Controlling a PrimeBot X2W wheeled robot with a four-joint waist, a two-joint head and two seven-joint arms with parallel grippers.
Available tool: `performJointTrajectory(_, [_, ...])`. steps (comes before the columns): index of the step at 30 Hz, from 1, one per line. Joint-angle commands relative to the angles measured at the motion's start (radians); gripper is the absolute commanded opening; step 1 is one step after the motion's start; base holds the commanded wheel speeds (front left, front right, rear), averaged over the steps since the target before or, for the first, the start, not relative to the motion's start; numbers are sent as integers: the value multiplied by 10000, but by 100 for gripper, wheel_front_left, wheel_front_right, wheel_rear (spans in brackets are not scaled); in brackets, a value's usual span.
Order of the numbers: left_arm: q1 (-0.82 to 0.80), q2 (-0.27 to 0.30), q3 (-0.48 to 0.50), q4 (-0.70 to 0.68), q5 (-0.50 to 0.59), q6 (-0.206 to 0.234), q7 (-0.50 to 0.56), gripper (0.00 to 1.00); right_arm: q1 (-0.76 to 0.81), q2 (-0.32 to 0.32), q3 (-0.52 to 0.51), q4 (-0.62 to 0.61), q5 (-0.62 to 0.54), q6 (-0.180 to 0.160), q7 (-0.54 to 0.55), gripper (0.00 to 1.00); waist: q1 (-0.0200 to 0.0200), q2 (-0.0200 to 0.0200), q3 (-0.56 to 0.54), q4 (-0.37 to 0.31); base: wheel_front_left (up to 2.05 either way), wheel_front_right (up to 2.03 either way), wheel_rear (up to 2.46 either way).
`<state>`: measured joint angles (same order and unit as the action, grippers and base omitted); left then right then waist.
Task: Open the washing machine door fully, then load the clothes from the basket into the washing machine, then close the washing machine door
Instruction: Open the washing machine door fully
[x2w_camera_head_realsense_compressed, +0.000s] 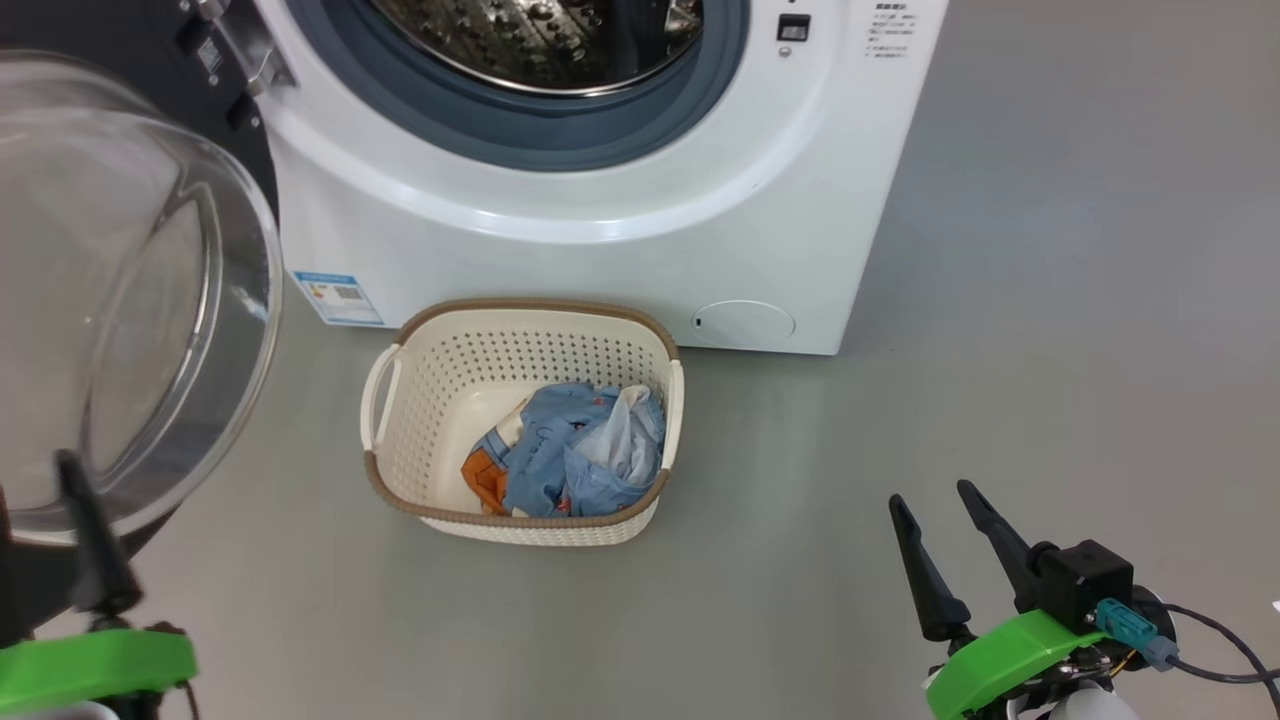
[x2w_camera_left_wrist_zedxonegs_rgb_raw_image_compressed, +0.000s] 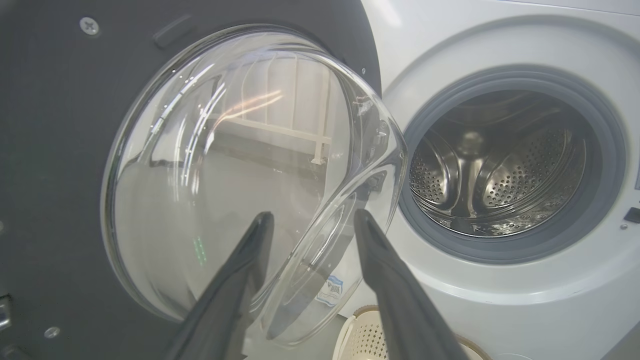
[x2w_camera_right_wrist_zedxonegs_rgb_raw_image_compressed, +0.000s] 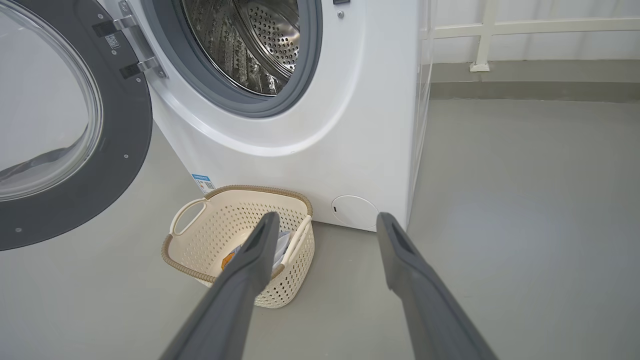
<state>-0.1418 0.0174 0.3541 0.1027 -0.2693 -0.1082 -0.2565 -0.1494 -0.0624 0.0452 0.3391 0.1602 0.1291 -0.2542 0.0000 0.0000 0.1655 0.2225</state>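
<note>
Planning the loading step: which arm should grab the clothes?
Probably right: the right end effector is open and points toward the basket holding the clothes; the left end effector sits by the washing machine door.

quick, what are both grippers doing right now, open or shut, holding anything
left gripper: open, nothing held, close before the washing machine door
right gripper: open, nothing held
</note>
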Motion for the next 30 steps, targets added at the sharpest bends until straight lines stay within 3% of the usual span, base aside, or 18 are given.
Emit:
performJointTrajectory(1, [137,331,24,-503,-36,151,-53,100,30,79,216,-264,18,16,-76,100,0,0,-103,-144,0,0,0])
performJointTrajectory(7, [685,330,-834,-1075,34,434,-53,100,149,100,131,-469,53,16,-76,100,0,0,-290,-501,0,0,0])
performJointTrajectory(17, [1234,330,-1924,-1031,680,369,-53,100,318,116,150,-812,52,16,-76,100,0,0,-555,-1279,0,0,0])
performJointTrajectory(30, [1946,329,-2445,-516,541,465,-53,100,664,120,217,-1694,33,16,-76,100,0,0,-941,-2159,0,0,0])
